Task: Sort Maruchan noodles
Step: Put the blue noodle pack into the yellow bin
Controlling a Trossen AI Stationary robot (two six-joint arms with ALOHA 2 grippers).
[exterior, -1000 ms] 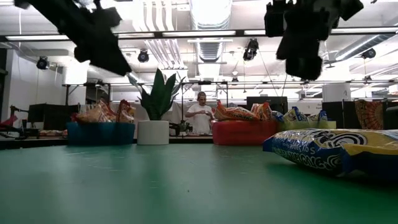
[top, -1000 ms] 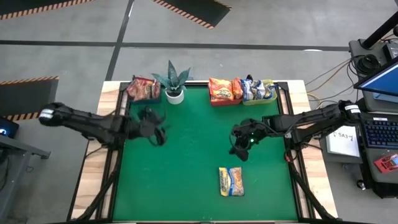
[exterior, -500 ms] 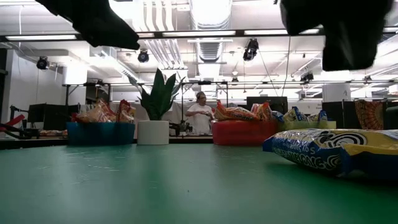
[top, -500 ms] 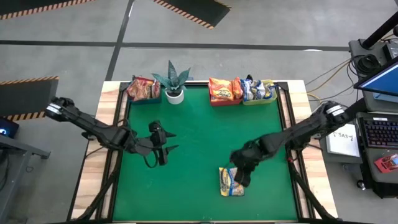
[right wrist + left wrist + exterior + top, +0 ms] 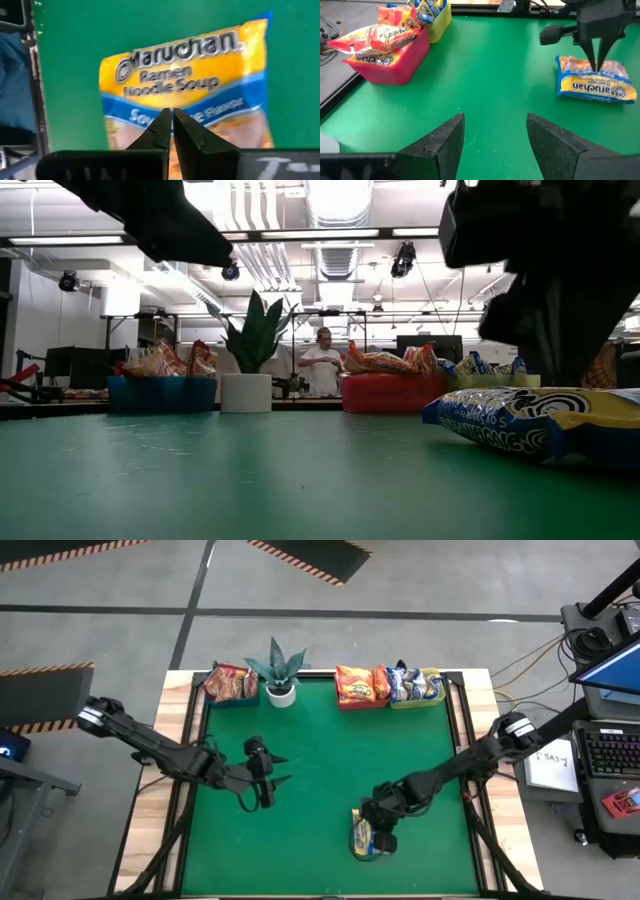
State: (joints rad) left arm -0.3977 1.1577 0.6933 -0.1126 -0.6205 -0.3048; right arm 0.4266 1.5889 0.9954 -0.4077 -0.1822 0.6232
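Note:
One blue-and-yellow Maruchan noodle packet (image 5: 368,837) lies flat on the green mat near the table's front edge; it also shows in the left wrist view (image 5: 595,82) and the right wrist view (image 5: 190,65). My right gripper (image 5: 380,828) stands shut right over it, fingers pointing down (image 5: 596,62). My left gripper (image 5: 270,785) hovers open over the mat's left half, nothing between its fingers (image 5: 495,135). More packets fill three bins at the far edge. My right gripper points its shut fingertips (image 5: 172,117) down at the packet's printed top face (image 5: 150,112), about the middle of it. The packet lies flat on the mat. Whether the tips touch the wrapper I cannot tell.
At the far edge stand a blue bin (image 5: 230,685) with red packets, a potted plant (image 5: 280,675), a red bin (image 5: 360,685) with orange packets and a yellow-green bin (image 5: 417,687) with blue-and-yellow ones. Green mat lies bare between the arms. A person stands beyond the table (image 5: 322,365).
My right gripper has swung toward the table's near edge and come down over the packet, shut throughout. My left gripper has moved toward the near edge and a little to the right, turning as it went, still open. The packet has not moved.

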